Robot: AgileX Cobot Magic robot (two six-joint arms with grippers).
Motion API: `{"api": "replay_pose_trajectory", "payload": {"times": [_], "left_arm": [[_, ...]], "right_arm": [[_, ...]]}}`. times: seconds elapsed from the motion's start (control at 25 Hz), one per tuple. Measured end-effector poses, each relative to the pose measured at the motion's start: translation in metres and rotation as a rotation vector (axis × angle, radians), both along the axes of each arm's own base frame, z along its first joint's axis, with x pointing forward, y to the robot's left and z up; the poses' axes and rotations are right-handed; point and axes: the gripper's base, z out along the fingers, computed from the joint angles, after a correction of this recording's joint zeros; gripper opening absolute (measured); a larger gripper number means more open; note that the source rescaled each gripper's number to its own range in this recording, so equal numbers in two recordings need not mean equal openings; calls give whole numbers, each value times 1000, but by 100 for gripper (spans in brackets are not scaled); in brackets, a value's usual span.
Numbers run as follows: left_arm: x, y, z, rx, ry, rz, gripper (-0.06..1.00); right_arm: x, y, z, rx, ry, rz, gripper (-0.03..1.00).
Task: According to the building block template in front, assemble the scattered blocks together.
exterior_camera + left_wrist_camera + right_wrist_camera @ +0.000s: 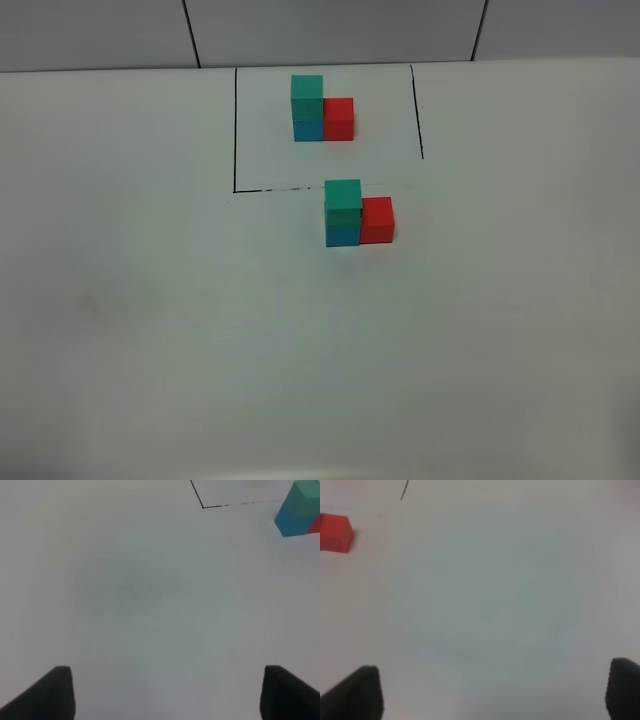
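The building block template [322, 108] sits at the far middle of the white tabletop [150, 330], inside a thin black outline [235, 130] drawn on three sides: a teal-green cube stands on a cyan-blue one, and a red cube sits against the blue one's right side. Just in front of that outline, outside it, the scattered blocks [357, 215] now form the same shape, the green cube [343, 197] atop the blue cube [342, 234] and the red cube [377, 220] touching alongside on the right; the green one looks set slightly off the blue one's edges. All cubes are matte, plain and equal in size. Neither arm shows in the high view. The left gripper [165, 690] hovers well above bare tabletop with its dark fingers spread wide and nothing between them, the assembled cluster well off towards one corner of its view. The right gripper [495, 692] is likewise spread wide and empty over bare tabletop, with the red cube at the edge of its view. No writing or labels can be read anywhere.
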Motion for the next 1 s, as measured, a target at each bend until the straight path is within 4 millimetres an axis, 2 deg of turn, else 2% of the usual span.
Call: {"api": "replay_pose_trajectory", "payload": {"times": [0.32, 0.72, 1.0], "left_arm": [[0, 0, 0, 0, 0, 0, 92], [0, 0, 0, 0, 0, 0, 92], [0, 0, 0, 0, 0, 0, 92]], "right_arm": [[-24, -2, -12, 24, -30, -16, 84], [-47, -4, -56, 17, -82, -8, 83], [-57, -4, -57, 22, -149, -7, 83]]}}
